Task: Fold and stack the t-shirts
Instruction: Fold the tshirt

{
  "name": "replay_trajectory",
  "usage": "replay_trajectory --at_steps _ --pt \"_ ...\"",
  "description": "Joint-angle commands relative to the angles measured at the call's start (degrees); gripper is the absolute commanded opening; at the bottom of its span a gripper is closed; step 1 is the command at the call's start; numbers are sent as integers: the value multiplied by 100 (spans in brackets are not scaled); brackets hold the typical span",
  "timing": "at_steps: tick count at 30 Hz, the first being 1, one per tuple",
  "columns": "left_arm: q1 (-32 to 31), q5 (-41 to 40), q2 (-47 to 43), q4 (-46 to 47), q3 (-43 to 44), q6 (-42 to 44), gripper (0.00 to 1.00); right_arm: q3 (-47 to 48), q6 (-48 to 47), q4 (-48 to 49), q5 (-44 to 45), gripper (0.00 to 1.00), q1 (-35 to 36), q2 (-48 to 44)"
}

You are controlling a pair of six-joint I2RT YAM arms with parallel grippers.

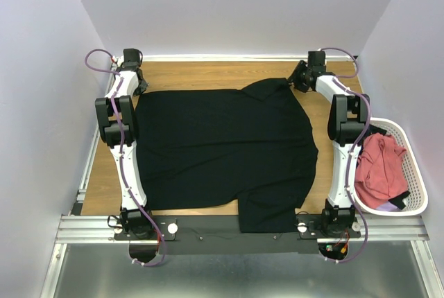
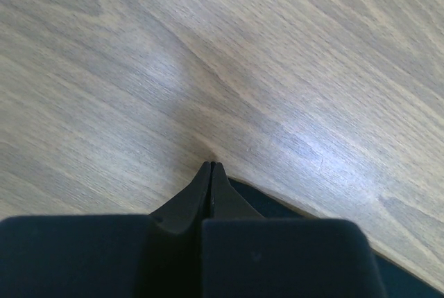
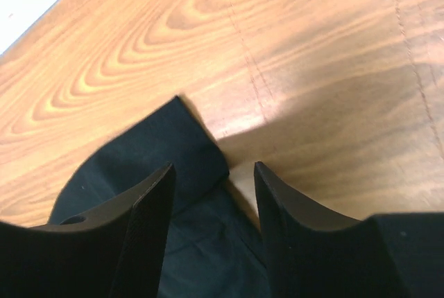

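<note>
Left wrist view: the left gripper (image 2: 210,168) has its fingers pressed flat together, tips down at the wood of the table (image 2: 277,69). Whether a thin fold of cloth is caught between them cannot be told. Just behind the tips, to their right, the edge of the black shirt (image 2: 277,208) runs slantwise toward the lower right corner of the view. Ahead of the tips lies wood grain.

In the right wrist view the right gripper (image 3: 214,168) stands with its jaws apart. A pointed black flap of the shirt lies on the wood between them. It sits nearer the finger (image 3: 149,208) on the left of the view, and its edge stops short of the other finger, where a strip of wood shows. Neither finger can be seen pressing it. More black cloth fills the space under the fingers, toward the camera.

From the top camera, the black shirt lies spread flat over most of the table. Its collar (image 1: 267,90) side faces right, with a sleeve at the far right, where the right gripper is. One sleeve (image 1: 267,216) hangs over the near edge. The left arm (image 1: 116,121) reaches to the shirt's far left corner. The right arm (image 1: 345,125) runs along the shirt's right side. Just beside that arm, right of the table, a white basket (image 1: 415,173) holds a crumpled red shirt (image 1: 378,166).
</note>
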Motion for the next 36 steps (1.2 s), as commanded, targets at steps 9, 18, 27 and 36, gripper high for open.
replay_trajectory --at_steps 9,18,27,36 --pt "-1 -136 80 -238 -193 110 0 170 260 62 -214 48 15 274" --pt "7 -145 36 -212 -220 145 0 30 471 54 -408 47 15 169" --pt "-1 -136 1 -168 -229 145 0 91 524 62 -435 38 15 256" --pt "16 -188 -34 -80 -202 207 0 293 445 54 -399 1 -11 248"
